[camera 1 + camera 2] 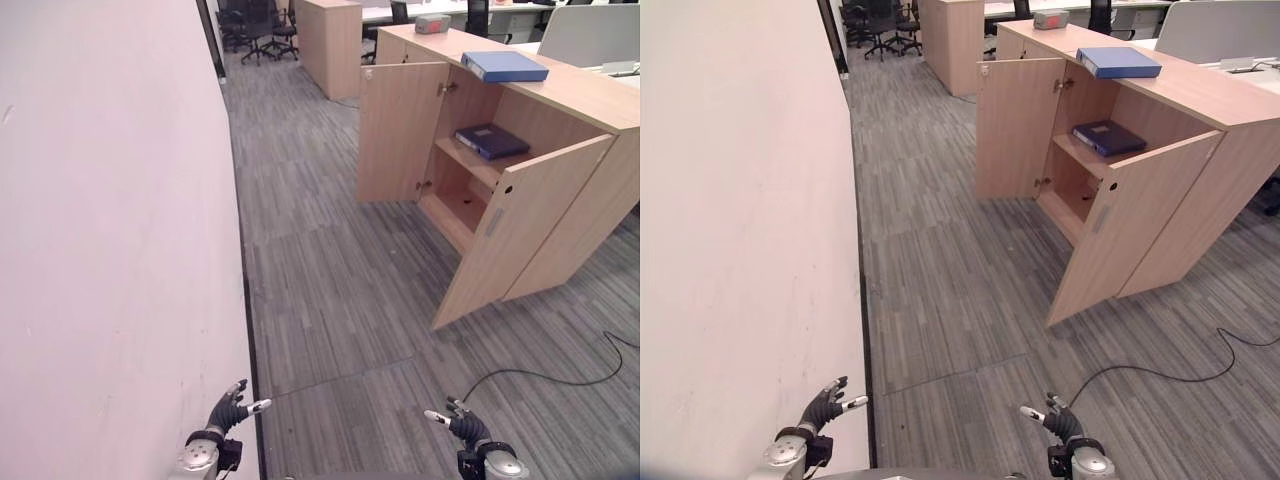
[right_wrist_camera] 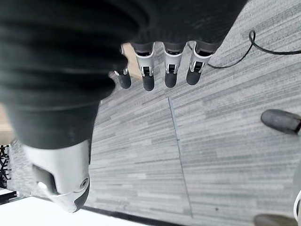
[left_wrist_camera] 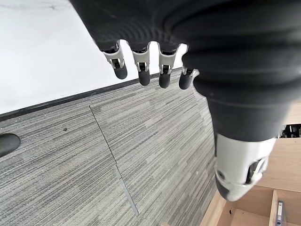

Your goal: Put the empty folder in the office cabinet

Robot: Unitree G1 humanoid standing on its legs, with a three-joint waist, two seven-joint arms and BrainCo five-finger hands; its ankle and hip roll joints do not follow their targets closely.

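Note:
A light-wood office cabinet (image 1: 585,100) stands at the far right with both doors (image 1: 400,130) swung open. A light-blue folder (image 1: 505,66) lies flat on its top. A dark-blue folder (image 1: 491,141) lies on the upper shelf inside, and the lower shelf looks bare. My left hand (image 1: 228,412) and right hand (image 1: 462,424) hang low at the near edge, far from the cabinet. Both are open with relaxed fingers (image 3: 141,66) (image 2: 160,70) holding nothing, over grey carpet.
A long white wall (image 1: 110,250) runs along the left. The right cabinet door (image 1: 520,225) juts out into the floor space. Another wooden cabinet (image 1: 328,40) and office chairs (image 1: 255,25) stand at the back. A small grey box (image 1: 432,24) sits on the cabinet's far end.

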